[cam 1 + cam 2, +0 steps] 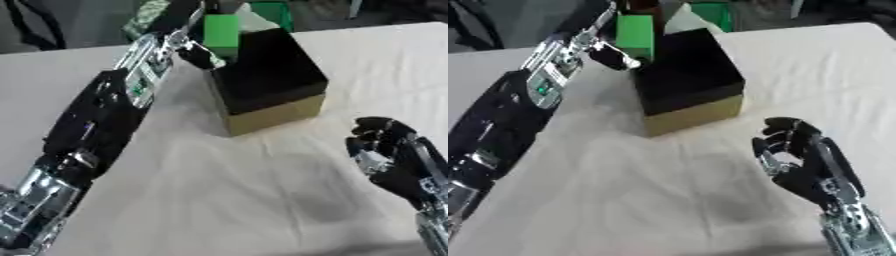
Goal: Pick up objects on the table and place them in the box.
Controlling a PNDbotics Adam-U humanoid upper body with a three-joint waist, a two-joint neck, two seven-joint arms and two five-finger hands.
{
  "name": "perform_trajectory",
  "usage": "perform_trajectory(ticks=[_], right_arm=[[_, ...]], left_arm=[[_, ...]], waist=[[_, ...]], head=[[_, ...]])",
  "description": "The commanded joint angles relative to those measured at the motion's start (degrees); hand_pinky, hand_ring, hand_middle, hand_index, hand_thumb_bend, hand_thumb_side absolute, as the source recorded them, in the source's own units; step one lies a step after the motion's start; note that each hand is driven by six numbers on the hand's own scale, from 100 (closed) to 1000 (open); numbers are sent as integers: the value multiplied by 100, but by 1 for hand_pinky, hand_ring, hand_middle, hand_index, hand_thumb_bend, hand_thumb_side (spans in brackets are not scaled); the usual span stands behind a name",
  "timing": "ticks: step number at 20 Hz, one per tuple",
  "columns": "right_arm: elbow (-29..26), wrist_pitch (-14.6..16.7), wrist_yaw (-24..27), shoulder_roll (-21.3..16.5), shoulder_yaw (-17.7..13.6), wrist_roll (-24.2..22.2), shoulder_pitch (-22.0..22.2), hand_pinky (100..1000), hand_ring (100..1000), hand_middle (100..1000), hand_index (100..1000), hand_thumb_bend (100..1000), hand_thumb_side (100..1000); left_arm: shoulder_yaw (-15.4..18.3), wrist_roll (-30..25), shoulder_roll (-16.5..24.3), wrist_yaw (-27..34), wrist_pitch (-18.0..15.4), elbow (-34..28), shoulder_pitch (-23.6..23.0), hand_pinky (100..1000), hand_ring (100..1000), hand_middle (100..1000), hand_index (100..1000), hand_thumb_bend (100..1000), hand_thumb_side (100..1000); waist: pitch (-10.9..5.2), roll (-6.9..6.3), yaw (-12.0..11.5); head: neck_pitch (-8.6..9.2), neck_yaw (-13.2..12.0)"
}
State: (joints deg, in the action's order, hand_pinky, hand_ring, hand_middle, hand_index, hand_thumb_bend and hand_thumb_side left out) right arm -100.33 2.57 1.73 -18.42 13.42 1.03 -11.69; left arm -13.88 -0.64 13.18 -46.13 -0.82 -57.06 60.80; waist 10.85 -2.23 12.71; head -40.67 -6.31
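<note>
The left hand (199,54) grips a green block (221,31) above the black-lined cardboard box (267,80) just beside it. The right hand (794,150) is held above the tabletop (236,190), fingers curled, empty.

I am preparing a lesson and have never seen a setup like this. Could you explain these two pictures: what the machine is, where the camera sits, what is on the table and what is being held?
Both pictures come from one stereo camera in a humanoid robot's head, looking down at its own arms, so they show the same moment from almost the same spot.

The robot's left arm reaches in from the left side. Its left hand is at the far edge of an open box, which is dark inside with tan cardboard walls. A green block sits right by that hand, above the box's far rim; I cannot tell whether the fingers actually grip it.

The right hand is idle at the lower right, fingers curled, holding nothing.

The box rests on a table under a pale cloth.
</note>
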Motion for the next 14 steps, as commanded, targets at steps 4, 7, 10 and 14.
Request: perform_trajectory(ticks=[4,7,10,14], right_arm=[[-75,8,51,-58,40,-77,-107,571,605,605,746,278,281],[-73,9,52,-54,36,-74,-109,571,605,605,746,285,278],[-71,10,51,-49,29,-68,-108,571,605,605,746,285,278],[-69,13,42,-49,14,-56,-97,571,605,605,746,286,279]], left_arm=[[103,160,-297,-452,-261,291,184,670,552,487,650,696,100],[77,19,-358,-687,-396,357,146,697,608,554,721,725,162],[69,-149,-381,-851,-466,392,102,716,651,603,759,814,258],[77,-336,-349,-843,-513,334,64,739,702,677,799,973,449]], waist=[[-54,-3,97],[-44,-3,109],[-32,-3,100],[-23,6,74]], head=[[129,-53],[144,-27],[159,0],[164,30]])
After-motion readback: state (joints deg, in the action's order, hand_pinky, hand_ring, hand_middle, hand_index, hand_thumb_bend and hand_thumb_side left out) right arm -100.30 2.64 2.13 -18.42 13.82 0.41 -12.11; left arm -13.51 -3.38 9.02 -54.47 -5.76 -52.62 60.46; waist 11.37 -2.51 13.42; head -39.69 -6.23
